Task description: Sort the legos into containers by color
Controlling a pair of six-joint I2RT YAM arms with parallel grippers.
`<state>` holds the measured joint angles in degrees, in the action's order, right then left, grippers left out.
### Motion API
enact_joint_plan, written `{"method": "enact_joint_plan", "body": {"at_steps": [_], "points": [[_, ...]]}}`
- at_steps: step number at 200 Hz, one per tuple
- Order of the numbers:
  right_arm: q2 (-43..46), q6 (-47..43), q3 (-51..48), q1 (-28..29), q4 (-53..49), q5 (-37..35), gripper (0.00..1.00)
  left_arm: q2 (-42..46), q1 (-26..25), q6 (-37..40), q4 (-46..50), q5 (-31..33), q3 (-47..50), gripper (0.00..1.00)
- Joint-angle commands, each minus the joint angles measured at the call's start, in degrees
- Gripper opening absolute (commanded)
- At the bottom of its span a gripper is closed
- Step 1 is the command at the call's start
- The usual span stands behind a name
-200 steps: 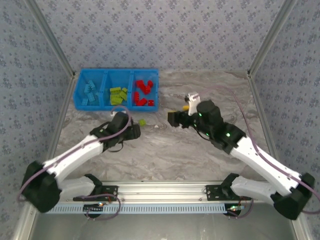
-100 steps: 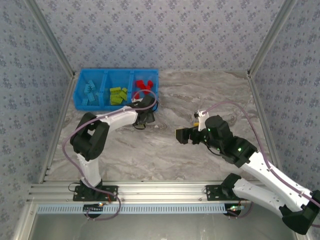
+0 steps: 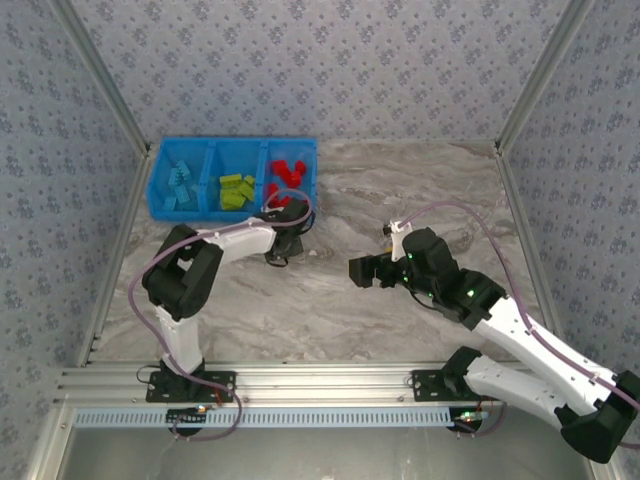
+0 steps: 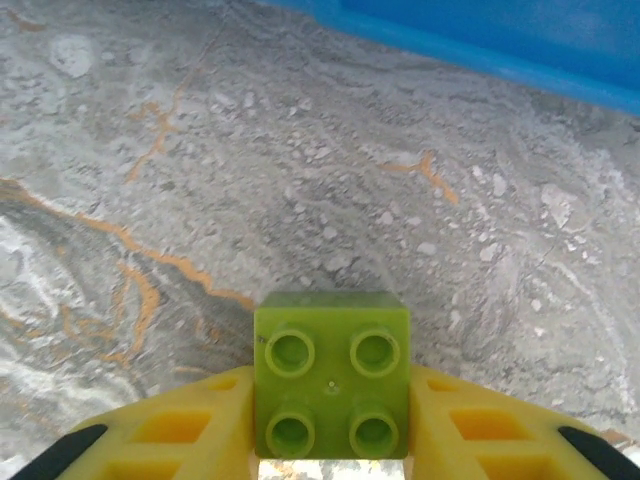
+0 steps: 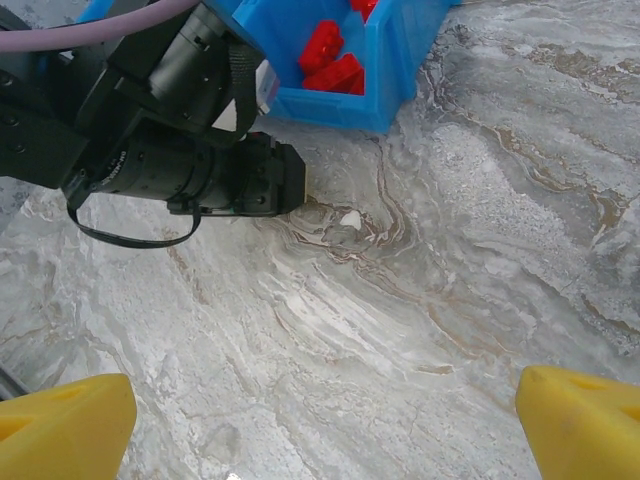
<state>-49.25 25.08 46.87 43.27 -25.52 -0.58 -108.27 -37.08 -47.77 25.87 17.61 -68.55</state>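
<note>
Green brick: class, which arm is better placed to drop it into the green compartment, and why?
Left. The left arm's jaws grip the green brick right beside the blue tray; the right arm's jaws stand open, empty, farther off.

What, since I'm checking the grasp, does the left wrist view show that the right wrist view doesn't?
Left wrist: a lime green brick clamped between the left gripper's yellow fingers. Right wrist: red legos in the blue tray's end compartment, the left arm's black wrist, and the open right gripper. Both: that tray and the marble table.
</note>
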Motion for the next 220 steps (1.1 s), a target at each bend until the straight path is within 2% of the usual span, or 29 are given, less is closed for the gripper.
{"method": "enact_joint_plan", "body": {"at_steps": [1, 40, 63, 78, 111, 146, 173, 194, 220], "points": [[0.3, 1.2, 2.0, -0.2, 0.7, 0.6, 1.00, 5.7, 0.1, 1.2, 1.3, 1.3, 1.3, 0.31], [0.1, 2.2, 2.4, -0.2, 1.2, 0.2, 1.00, 16.6, 0.0, 3.2, 2.8, 3.3, 2.4, 0.28], [0.1, 2.7, 2.5, -0.1, 1.7, 0.2, 1.00, 22.4, 0.3, 6.2, 3.3, 8.3, 1.5, 0.28], [0.0, 2.9, 2.4, -0.1, 2.2, 0.2, 1.00, 24.0, 2.4, 9.2, 1.9, 11.2, 0.2, 0.28], [-0.3, 3.6, 2.9, 0.2, 1.8, 0.9, 1.00, 17.8, 12.3, 14.1, -0.4, 6.5, -7.3, 0.27], [0.6, 3.8, 3.3, 0.7, -1.3, 0.5, 1.00, 7.7, 20.0, 14.0, -1.0, -0.7, -16.3, 0.28], [1.1, 3.1, 3.9, 0.7, -4.3, -0.5, 1.00, 2.2, 22.0, 16.4, 0.0, -3.6, -23.9, 0.35], [1.3, 2.9, 4.3, 0.7, -5.5, -1.0, 1.00, 1.2, 22.1, 17.6, 2.8, -2.8, -28.3, 0.50], [1.4, 1.5, 4.1, 0.3, -6.0, -2.2, 1.00, 4.9, 21.7, 16.9, 3.7, -3.7, -26.1, 0.52]]}}
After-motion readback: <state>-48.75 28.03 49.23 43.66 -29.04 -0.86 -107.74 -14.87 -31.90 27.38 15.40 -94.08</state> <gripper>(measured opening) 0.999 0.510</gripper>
